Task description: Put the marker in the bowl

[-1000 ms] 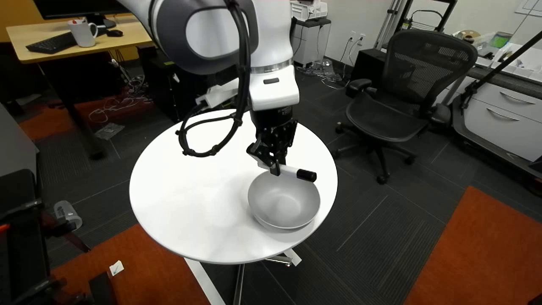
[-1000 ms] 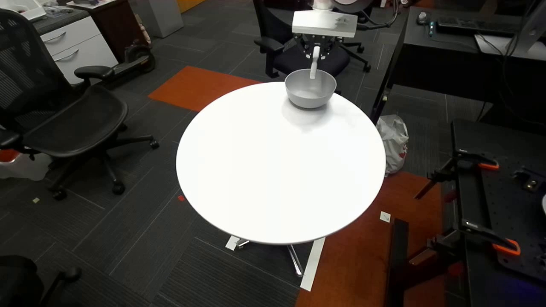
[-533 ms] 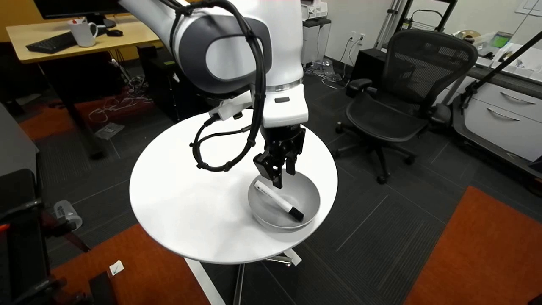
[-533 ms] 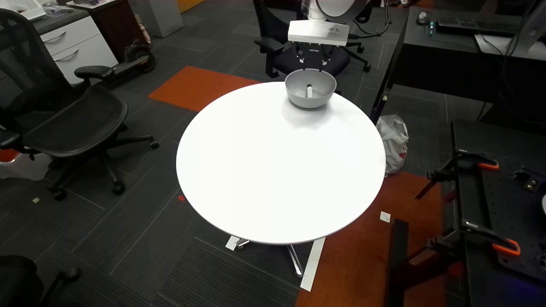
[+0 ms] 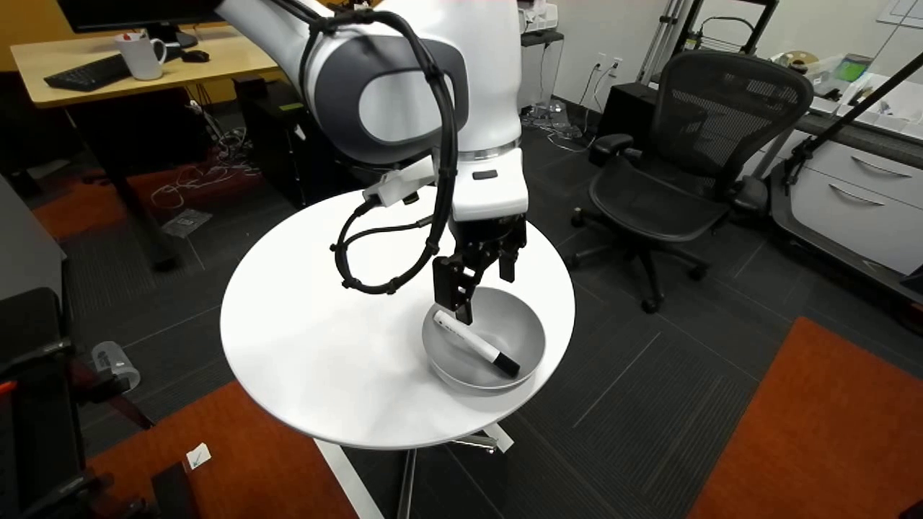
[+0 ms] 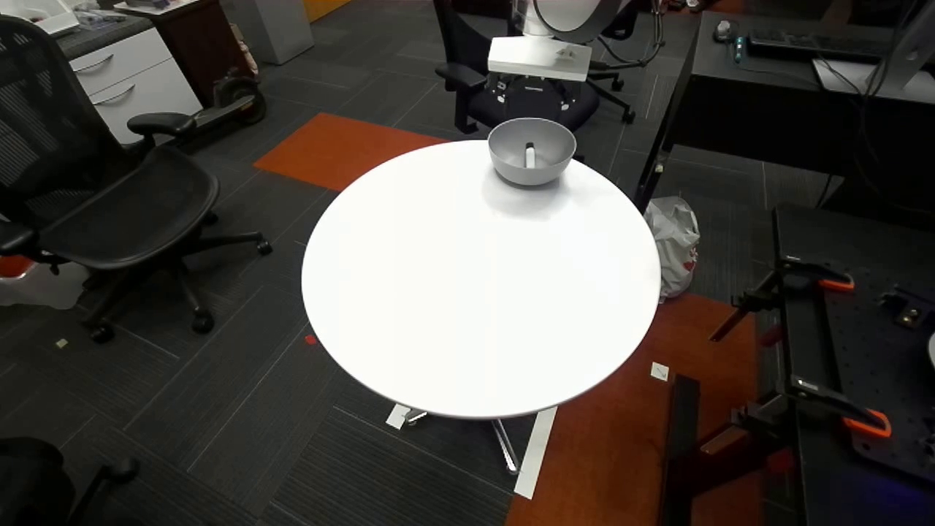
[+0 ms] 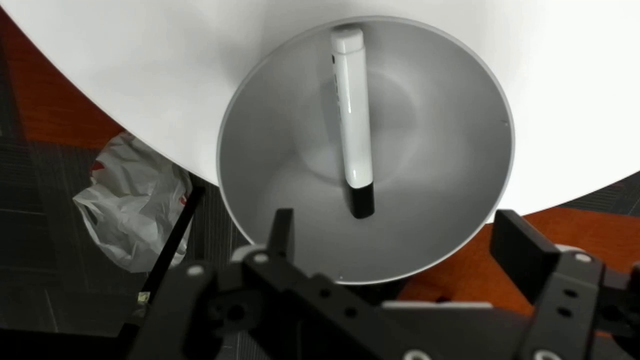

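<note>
The white marker with a black end (image 7: 356, 115) lies inside the grey bowl (image 7: 450, 125), slanting across its inner wall and floor. In an exterior view the whole marker (image 5: 469, 337) shows within the bowl (image 5: 526, 328). Its black end and part of its white body show over the bowl's near wall (image 6: 511, 166) in an exterior view. Above the bowl hangs my gripper (image 5: 487, 297), its black fingers wide apart and nothing between them. Seen from the wrist, the gripper (image 7: 395, 215) has a finger (image 7: 282, 232) over the bowl and one past its rim.
The bowl stands close to the edge of a round white table (image 5: 324, 346). A mesh office chair (image 5: 692, 144) is beyond it on the floor. A white plastic bag (image 7: 135, 210) sits below the table's edge. A cable loop (image 5: 346, 267) hangs from the arm.
A second ago the marker was gripped above the bowl. The fingers have spread and let it go, and it has dropped into the bowl. The arm has shifted slightly and come lower.
</note>
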`<state>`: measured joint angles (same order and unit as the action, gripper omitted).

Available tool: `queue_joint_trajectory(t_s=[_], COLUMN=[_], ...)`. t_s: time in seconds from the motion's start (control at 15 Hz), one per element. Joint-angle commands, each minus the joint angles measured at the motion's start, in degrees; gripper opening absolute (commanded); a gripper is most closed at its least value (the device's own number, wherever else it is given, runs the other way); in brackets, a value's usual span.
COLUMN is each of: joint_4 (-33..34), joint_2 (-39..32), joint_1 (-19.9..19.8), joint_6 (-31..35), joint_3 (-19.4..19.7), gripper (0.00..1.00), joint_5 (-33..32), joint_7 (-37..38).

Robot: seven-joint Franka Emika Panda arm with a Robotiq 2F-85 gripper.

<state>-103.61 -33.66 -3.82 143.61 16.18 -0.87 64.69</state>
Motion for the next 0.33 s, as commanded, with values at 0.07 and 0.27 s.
queue_joint_trajectory(t_s=[0.07,0.27], joint_4=[0.3,0.3], joint_2=[-0.1,-0.1], joint_1=[0.0,0.0], joint_6=[-0.1,-0.1], joint_3=[0.1,0.1], gripper=[1.0,1.0], joint_5=[0.5,0.6], joint_7=[-0.2,-0.2])
